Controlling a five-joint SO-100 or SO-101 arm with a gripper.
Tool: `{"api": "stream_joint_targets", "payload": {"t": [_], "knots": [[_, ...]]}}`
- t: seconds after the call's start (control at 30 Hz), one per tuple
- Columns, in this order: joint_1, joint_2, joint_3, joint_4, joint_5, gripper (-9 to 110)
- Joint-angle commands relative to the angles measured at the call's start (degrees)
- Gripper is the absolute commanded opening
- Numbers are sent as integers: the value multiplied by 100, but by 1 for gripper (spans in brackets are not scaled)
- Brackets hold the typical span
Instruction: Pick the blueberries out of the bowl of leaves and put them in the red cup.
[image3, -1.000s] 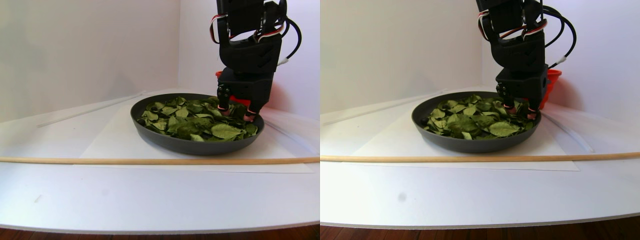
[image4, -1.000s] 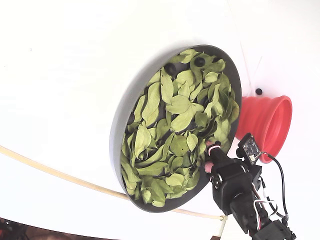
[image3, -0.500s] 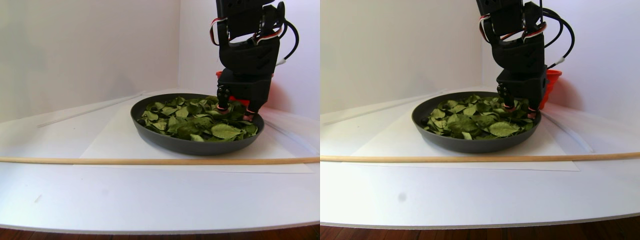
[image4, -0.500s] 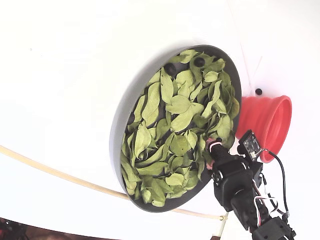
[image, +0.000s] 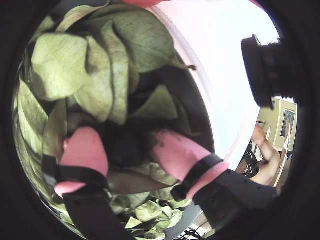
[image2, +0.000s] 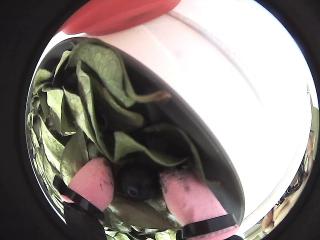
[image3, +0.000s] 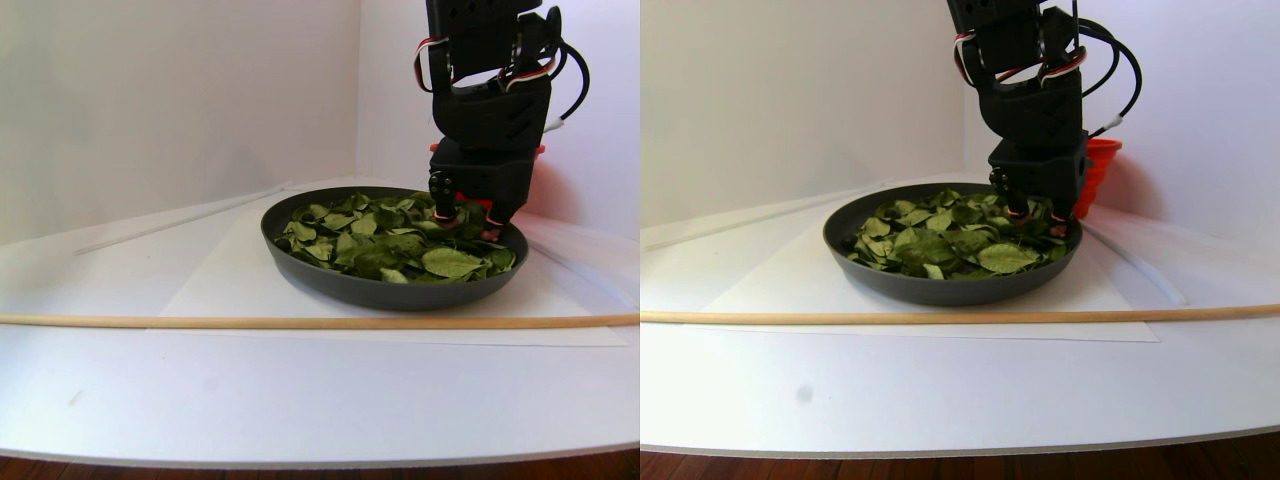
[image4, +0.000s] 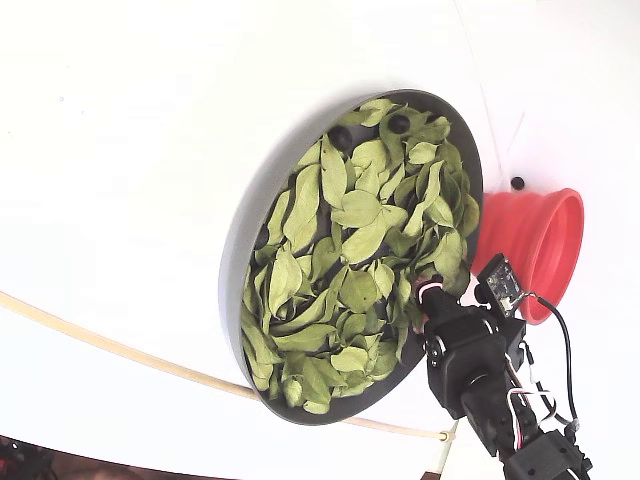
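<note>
The dark grey bowl (image4: 240, 240) is heaped with green leaves (image4: 350, 220). My gripper (image4: 425, 300) reaches down into the bowl's edge nearest the red cup (image4: 535, 245). In both wrist views the pink fingertips (image2: 92, 182) stand on either side of one dark blueberry (image2: 132, 181) among the leaves, and the gripper (image2: 136, 186) is still closing on it. Two more blueberries (image4: 398, 123) lie at the bowl's far end in the fixed view. In the stereo pair view the gripper (image3: 465, 222) sits low over the leaves (image3: 400, 240), and the red cup (image3: 1100, 170) shows behind the arm.
A thin wooden rod (image3: 300, 321) runs across the table in front of the bowl. White paper lies under the bowl, and white walls close in behind it. One loose dark berry (image4: 517, 183) sits on the table beside the cup.
The gripper has stayed almost where it was, down in the leaves at the bowl's rim on the cup side. Bowl and cup have not moved.
</note>
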Motion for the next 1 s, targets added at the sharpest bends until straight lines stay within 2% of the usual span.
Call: {"api": "stream_joint_targets", "payload": {"t": [0.0,0.33,0.97], "knots": [[35,35,-44,0,-62,16],[-18,167,220,-97,-114,12],[-88,712,580,-132,-123,11]]}}
